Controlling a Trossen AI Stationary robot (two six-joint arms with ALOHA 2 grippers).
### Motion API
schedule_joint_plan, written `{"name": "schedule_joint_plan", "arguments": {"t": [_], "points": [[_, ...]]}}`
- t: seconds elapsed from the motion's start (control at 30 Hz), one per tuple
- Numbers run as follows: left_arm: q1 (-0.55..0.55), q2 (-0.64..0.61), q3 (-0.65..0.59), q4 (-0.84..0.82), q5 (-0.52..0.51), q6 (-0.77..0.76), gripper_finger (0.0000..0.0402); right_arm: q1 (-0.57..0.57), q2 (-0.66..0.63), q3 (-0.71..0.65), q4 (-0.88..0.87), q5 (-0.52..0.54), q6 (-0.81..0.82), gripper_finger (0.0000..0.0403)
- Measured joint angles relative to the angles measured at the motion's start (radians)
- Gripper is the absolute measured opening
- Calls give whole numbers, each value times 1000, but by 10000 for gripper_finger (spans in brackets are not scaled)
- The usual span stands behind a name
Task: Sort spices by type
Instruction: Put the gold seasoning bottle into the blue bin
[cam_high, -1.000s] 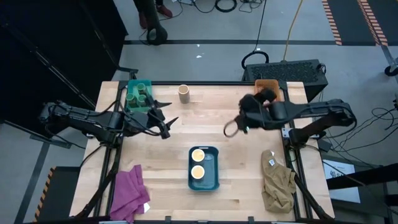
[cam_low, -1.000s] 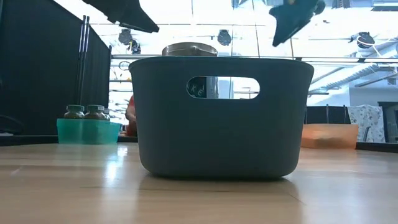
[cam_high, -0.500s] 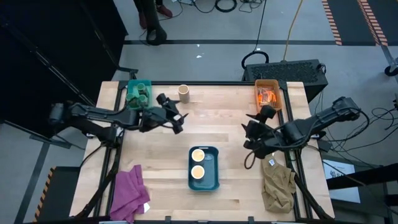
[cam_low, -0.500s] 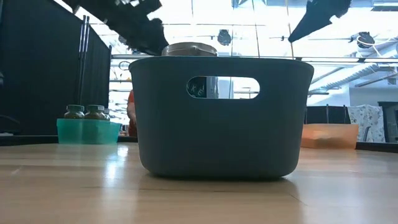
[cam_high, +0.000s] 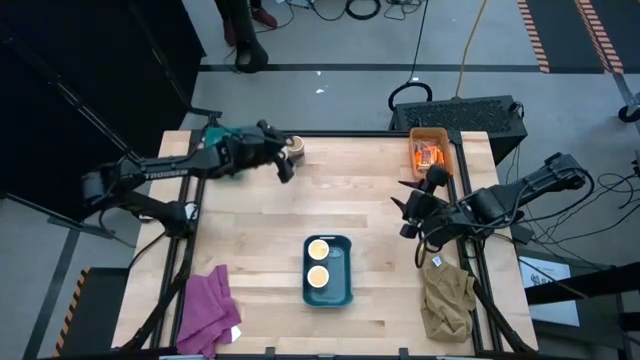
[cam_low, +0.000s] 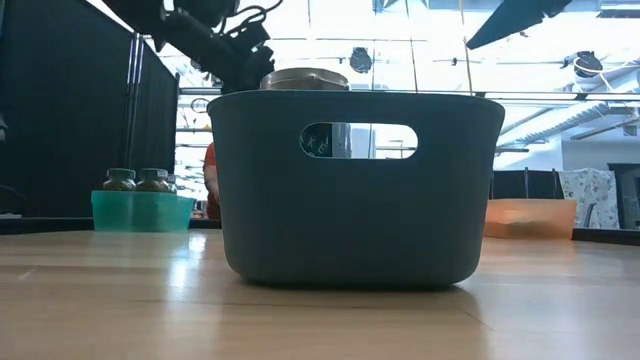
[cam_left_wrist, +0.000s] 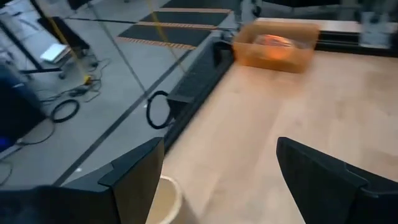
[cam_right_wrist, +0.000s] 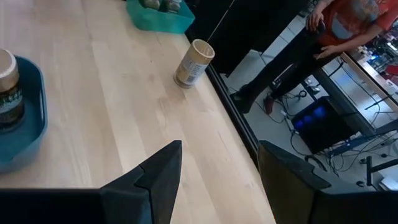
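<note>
A: How is the left gripper (cam_high: 287, 160) shown?
B: It is shown with jaws spread wide and nothing held, poised just beside the lone cream jar (cam_high: 295, 149) at the far edge of the bench (cam_high: 370, 250). In the left wrist view the jar's pale top (cam_left_wrist: 163, 198) is seen beside one finger (cam_left_wrist: 140, 177), slightly off the centre of the gap.

A: And the right gripper (cam_high: 410, 208)?
B: It is drawn back near the right edge of the bench, jaws partly open and empty, between the orange bin (cam_high: 431, 150) of packets (cam_high: 428, 155) and the khaki cloth (cam_high: 446, 290).

A: Where are the other spices placed?
B: Two cream jars (cam_high: 318, 262) are seen in the blue bin (cam_high: 341, 270) at mid-bench; green jars (cam_low: 137, 180) are held in the teal bin (cam_low: 143, 210) at the far left corner. A purple cloth (cam_high: 208, 305) lies at the near left.

A: How is the lone jar judged to handle?
B: It is judged light, rigid and smooth-sided, so it could be tipped or could slip if nudged. A grip across the round body, below the top, is advised, with the jaws centred first.
</note>
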Motion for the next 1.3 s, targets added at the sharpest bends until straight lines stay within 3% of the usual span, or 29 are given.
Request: {"name": "schedule_joint_plan", "arguments": {"t": [0.13,0.47,1.3], "points": [[68,43,32,4,56,-2,317,0,-6,-5,0,0,-5,194],[122,189,81,-5,61,99,317,-1,-8,-5,2,-1,-8,194],[142,193,82,-43,72,122,317,-1,-8,-5,-9,-1,4,194]]}}
